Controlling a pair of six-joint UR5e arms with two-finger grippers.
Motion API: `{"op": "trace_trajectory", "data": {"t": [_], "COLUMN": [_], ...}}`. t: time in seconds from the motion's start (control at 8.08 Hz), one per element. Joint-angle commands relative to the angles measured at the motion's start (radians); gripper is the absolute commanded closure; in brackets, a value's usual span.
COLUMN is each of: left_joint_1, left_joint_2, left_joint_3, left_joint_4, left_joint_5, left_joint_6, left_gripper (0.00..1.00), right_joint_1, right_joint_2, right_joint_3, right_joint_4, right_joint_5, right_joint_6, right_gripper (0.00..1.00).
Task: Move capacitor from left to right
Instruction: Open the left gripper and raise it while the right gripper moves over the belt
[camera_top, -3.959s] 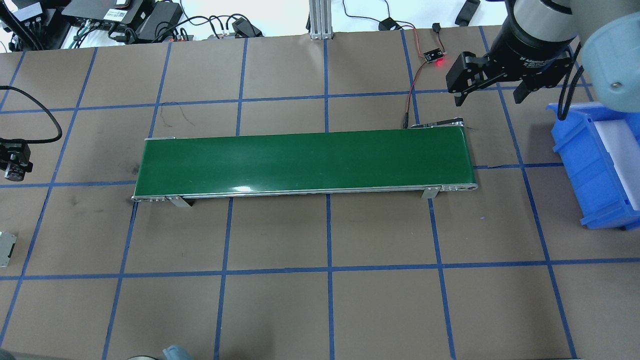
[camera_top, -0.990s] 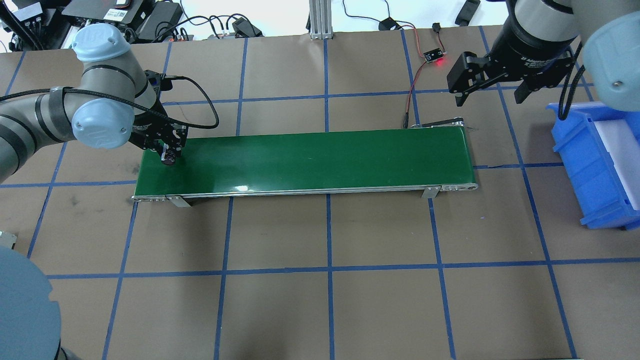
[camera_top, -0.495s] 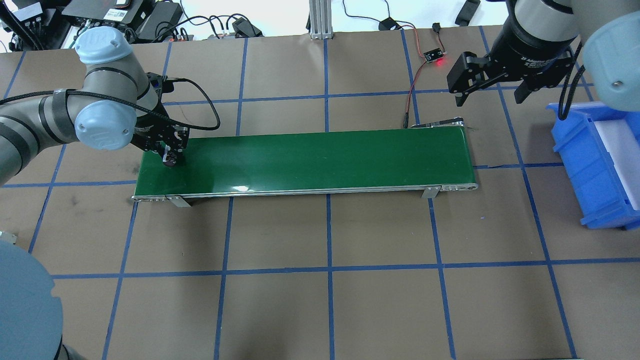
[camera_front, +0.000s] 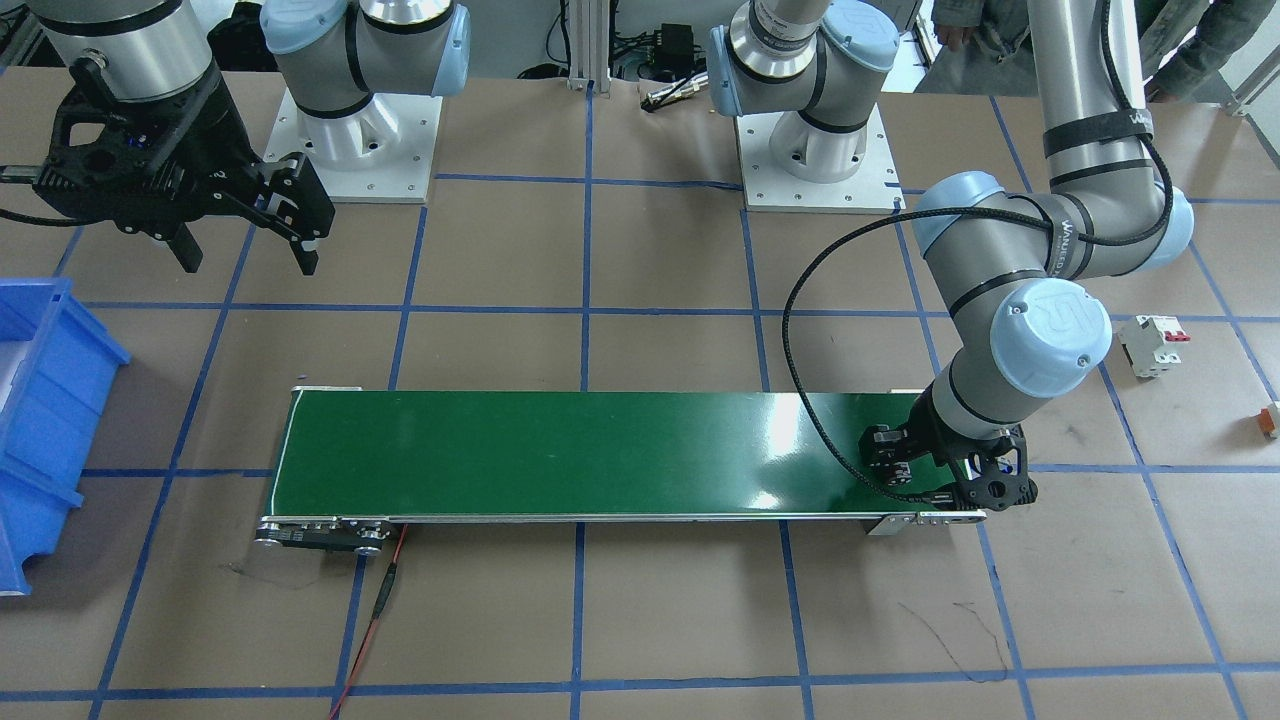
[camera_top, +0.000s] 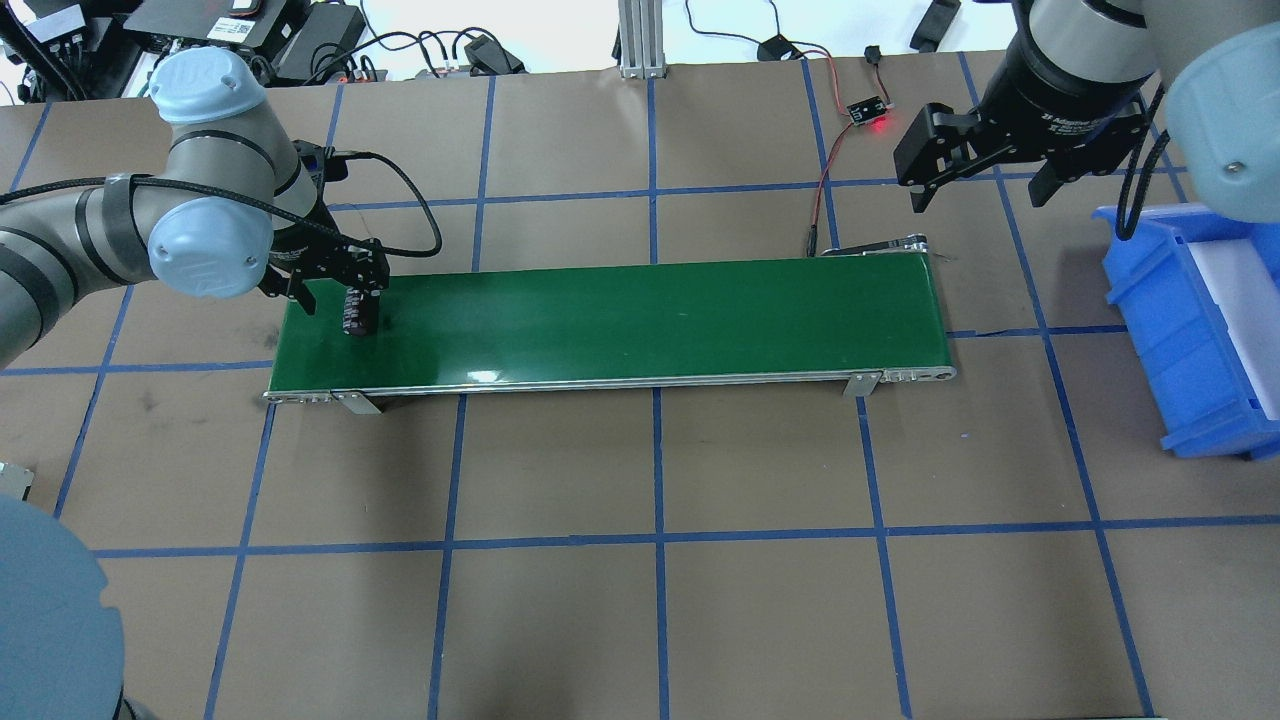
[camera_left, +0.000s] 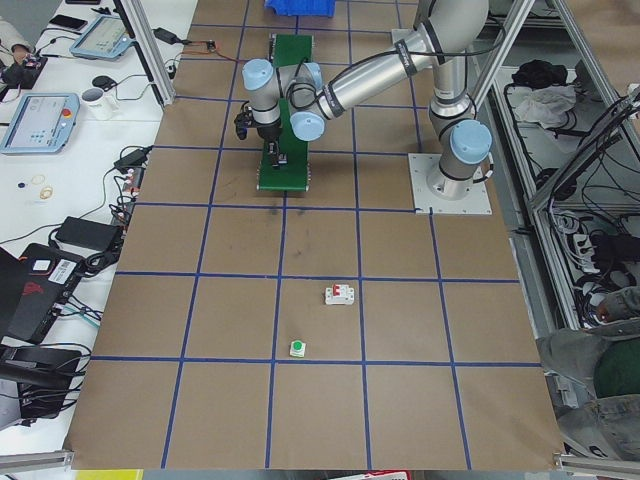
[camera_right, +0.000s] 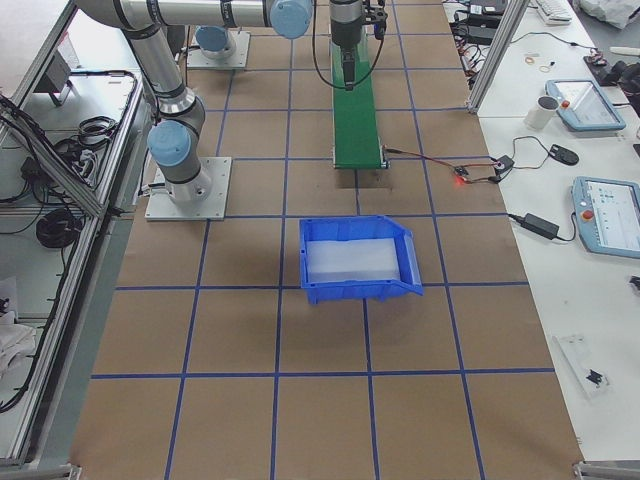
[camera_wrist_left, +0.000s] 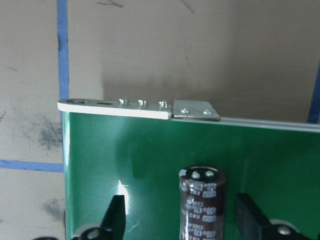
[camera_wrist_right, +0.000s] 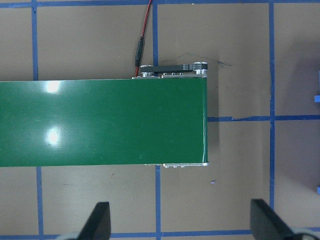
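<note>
- Now, I am holding my left pincer (camera_top: 342, 298) low over the left end of the green belt (camera_top: 640, 320), and its jaws are standing spread apart.
- The capacitor (camera_top: 355, 313) is lying on its side on the belt between those jaws, with its terminal end facing sideways.
- In the left wrist view, green belt is showing on both sides of its dark body, so neither of my fingers (camera_wrist_left: 116, 216) is touching it and it is lying free.
- It is sitting near the belt's left end, well apart from the right end.
- I am hanging my right pincer (camera_top: 978, 197) in the air above the counter (camera_top: 560, 620), just past the far right corner of the belt.
- That pincer is gaping wide and carrying nothing. In the right wrist view its two fingers (camera_wrist_right: 98, 222) are sitting far apart, and the belt's right end is lying below them.
- A blue bin (camera_top: 1165, 330) is resting on the counter off the belt's right end, beside my right arm.
- A small board (camera_top: 868, 110) with a red light is glowing near my right pincer, and a red wire is running from it toward the belt's far right corner.
- In the front-facing view, a white breaker (camera_front: 1150, 345) with red switches is lying on the counter beyond the belt's left end. A tiny orange-and-white part (camera_front: 1270, 418) is lying further out at the picture's edge.
</note>
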Motion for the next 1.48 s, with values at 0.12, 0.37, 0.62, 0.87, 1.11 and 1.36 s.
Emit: {"op": "trace_trajectory", "data": {"t": [0.12,0.37,0.62,0.87,1.11,1.36], "left_joint_1": [-0.01,-0.013,-0.028,-0.027,-0.033,-0.099], "left_joint_2": [0.106,0.124,0.173,0.213,0.219,0.229], "left_joint_3": [0.092,0.154,0.155,0.155,0.157,0.16], "left_joint_4": [-0.009,-0.007,-0.009,-0.055,-0.238,-0.323], "left_joint_5": [0.005,-0.009,-0.006,-0.002,-0.009,-0.076], "left_joint_6": [-0.002,-0.003,0.0,0.009,-0.005,-0.014], "left_gripper": [0.0,0.0,0.0,0.0,0.0,0.0], "right_joint_1": [0.0,-0.006,-0.038,-0.064,-0.064,-0.064], "right_joint_2": [0.0,0.005,0.027,0.029,0.029,0.06], "right_joint_3": [0.0,0.002,0.002,0.03,0.069,0.115], "right_joint_4": [0.001,0.003,0.007,0.01,-0.003,-0.072], "right_joint_5": [0.0,0.005,0.017,0.067,0.093,0.161], "right_joint_6": [-0.005,-0.026,-0.133,-0.141,-0.138,-0.138], "right_gripper": [0.0,0.0,0.0,0.0,0.02,0.04]}}
